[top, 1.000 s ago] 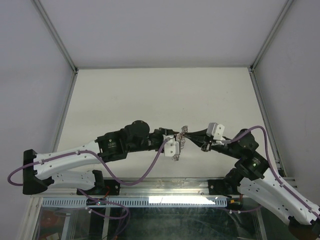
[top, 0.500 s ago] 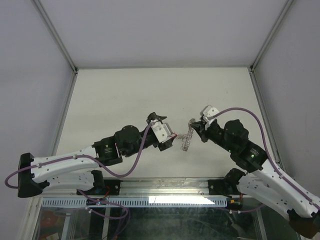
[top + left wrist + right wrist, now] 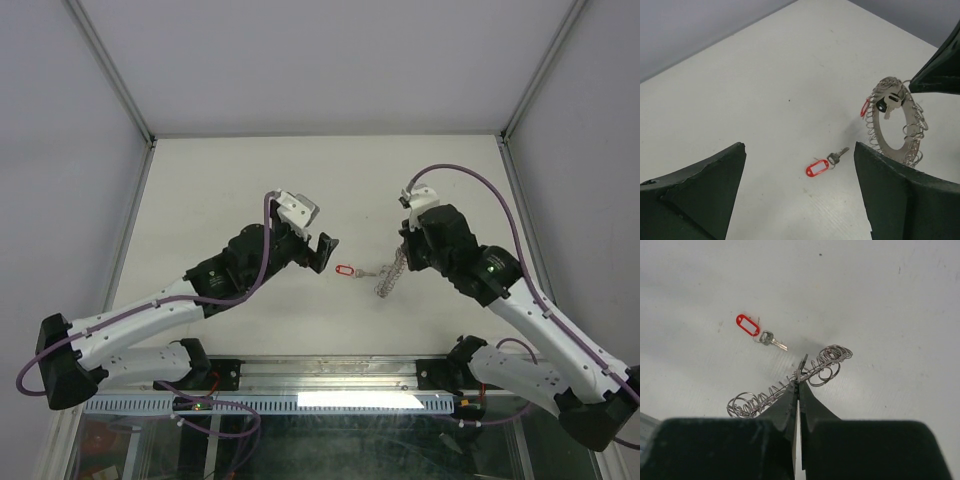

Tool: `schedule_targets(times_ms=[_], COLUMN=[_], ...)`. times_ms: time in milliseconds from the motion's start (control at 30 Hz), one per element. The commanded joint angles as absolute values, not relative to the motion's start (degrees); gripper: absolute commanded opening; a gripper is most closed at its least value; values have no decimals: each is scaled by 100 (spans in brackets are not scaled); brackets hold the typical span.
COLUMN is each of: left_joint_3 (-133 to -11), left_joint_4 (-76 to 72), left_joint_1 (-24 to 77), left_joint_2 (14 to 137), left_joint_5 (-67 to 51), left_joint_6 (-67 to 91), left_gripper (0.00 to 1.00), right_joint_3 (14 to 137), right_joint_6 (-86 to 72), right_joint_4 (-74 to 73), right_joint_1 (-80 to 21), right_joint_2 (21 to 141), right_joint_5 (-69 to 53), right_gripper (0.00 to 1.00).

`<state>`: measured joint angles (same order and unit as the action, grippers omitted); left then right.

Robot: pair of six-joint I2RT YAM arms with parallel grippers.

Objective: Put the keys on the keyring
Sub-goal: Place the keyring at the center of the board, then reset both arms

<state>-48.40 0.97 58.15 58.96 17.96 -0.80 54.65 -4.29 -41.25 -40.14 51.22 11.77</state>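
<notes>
Both arms have swung apart since half a second back. Left gripper [image 3: 322,252] has drawn off to the left, jaws wide, holding nothing. Right gripper [image 3: 798,386] is pinched tight on the keyring [image 3: 886,136], held on edge over the table [image 3: 230,180]; contact with the surface cannot be told. One red-tagged key [image 3: 818,168] lies flat between the grippers, near the ring but apart from it. A black-tagged key [image 3: 883,104] and a second red tag [image 3: 865,107] hang at the ring's upper rim.

text: none legible | labels: key tag window unreadable
</notes>
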Motion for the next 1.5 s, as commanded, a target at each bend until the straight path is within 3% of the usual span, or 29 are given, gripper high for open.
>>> schedule_targets(times_ms=[0, 200, 567, 800, 1067, 1167, 1233, 1467], left_joint_3=[-5248, -5501, -5645, -5548, -5411, -5579, -5739, -6058], left_joint_4=[429, 796, 1185, 1413, 1853, 2259, 2654, 3639], left_joint_1=[5677, 5609, 5474, 5040, 4166, 4110, 4110, 4107], left_joint_2=[6179, 6585, 6706, 6732, 6514, 6495, 6500, 6359], left_joint_5=[1716, 1581, 1834, 1624, 1429, 1644, 1734, 1290], left_joint_6=[402, 550, 775, 1256, 1898, 2200, 2438, 2833], left_gripper=[89, 92, 93, 94, 98, 99, 99, 99], right_joint_3=[6117, 6094, 5582, 5579, 5455, 5318, 5284, 5315], right_joint_6=[-1099, -1079, -1176, -1426, -1912, -2288, -2264, -1846], right_joint_4=[-5108, -5218, -2975, -2337, -2172, -2155, -2247, -3078], right_joint_1=[-3778, -3075, -1421, -895, -722, -721, -721, -723], right_joint_2=[5178, 5817, 6984, 7487, 6791, 6115, 5670, 4203], right_joint_5=[1424, 1012, -293, -833, -1126, -1068, -1165, -1328], right_gripper=[0, 0, 1, 25, 52, 73, 97, 100])
